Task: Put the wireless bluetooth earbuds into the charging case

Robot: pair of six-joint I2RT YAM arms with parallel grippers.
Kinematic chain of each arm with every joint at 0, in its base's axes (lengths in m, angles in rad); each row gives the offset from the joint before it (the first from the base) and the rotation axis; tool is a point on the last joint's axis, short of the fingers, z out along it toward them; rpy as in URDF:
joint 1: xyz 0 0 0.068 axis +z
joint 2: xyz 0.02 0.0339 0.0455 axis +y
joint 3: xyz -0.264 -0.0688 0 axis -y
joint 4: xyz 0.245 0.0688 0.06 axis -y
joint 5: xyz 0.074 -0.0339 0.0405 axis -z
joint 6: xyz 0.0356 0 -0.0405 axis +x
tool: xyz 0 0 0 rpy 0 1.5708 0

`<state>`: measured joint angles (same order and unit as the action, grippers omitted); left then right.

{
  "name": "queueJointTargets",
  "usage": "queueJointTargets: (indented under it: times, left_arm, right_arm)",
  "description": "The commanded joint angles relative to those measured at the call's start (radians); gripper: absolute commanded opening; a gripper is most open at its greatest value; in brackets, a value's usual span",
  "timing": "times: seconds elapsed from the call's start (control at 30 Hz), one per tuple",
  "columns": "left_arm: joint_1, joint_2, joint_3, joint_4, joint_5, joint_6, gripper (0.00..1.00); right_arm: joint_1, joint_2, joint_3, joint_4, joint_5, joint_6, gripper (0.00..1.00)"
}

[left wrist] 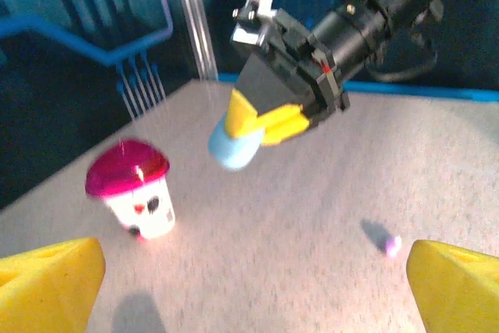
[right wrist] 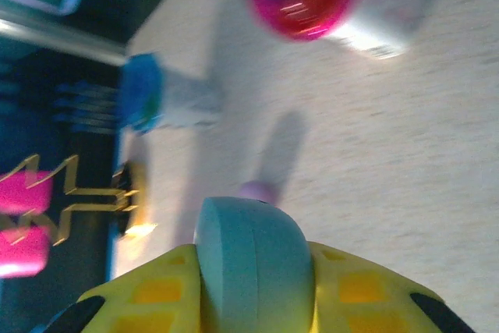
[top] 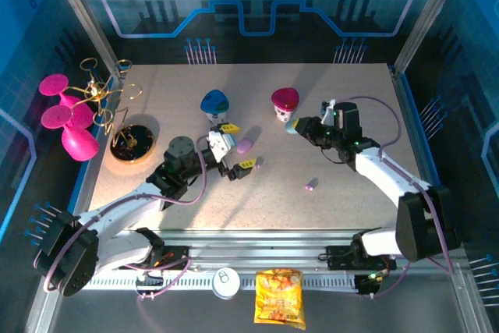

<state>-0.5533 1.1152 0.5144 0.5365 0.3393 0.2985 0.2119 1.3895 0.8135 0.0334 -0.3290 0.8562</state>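
My right gripper hangs above the middle right of the table, shut on a light blue pill-shaped charging case. The left wrist view shows that case poking out below the right gripper's yellow fingers. My left gripper is open, its yellow fingertips far apart with bare table between them. A lilac pill-shaped case lies on the table by its fingertips. One tiny lilac earbud lies alone on the table in front of the right arm; another sits near the left gripper's right fingertip.
A blue domed object and a magenta domed one on white bases stand behind the grippers. A gold wire stand on a black base and pink shapes are at the left. A can and snack bag lie beyond the near edge.
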Motion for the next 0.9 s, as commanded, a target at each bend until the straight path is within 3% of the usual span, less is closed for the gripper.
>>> queueJointTargets:
  times: [0.0, 0.2, 0.5, 0.67, 0.8, 0.87]
  left_arm:
    - [-0.007, 0.009, 0.017, -0.123, -0.099, 0.037, 0.99]
    - [0.018, 0.093, 0.07, -0.156, -0.138, -0.051, 0.99]
    - [0.07, 0.187, 0.169, -0.349, -0.247, -0.111, 0.99]
    - [0.073, 0.261, 0.241, -0.482, -0.272, -0.112, 0.99]
    - [0.074, 0.359, 0.337, -0.606, -0.272, -0.099, 0.99]
    - [0.074, 0.406, 0.385, -0.667, -0.293, -0.097, 0.99]
  right_arm:
    - [-0.048, 0.101, 0.058, -0.06, 0.124, -0.098, 0.07]
    - [-0.067, 0.313, 0.186, -0.07, 0.215, -0.146, 0.07]
    - [-0.105, 0.475, 0.253, -0.052, 0.203, -0.145, 0.13]
    - [-0.112, 0.454, 0.253, -0.09, 0.223, -0.176, 0.34]
    - [-0.113, 0.359, 0.233, -0.161, 0.32, -0.211, 0.69]
    - [-0.112, 0.292, 0.206, -0.178, 0.364, -0.232, 0.78]
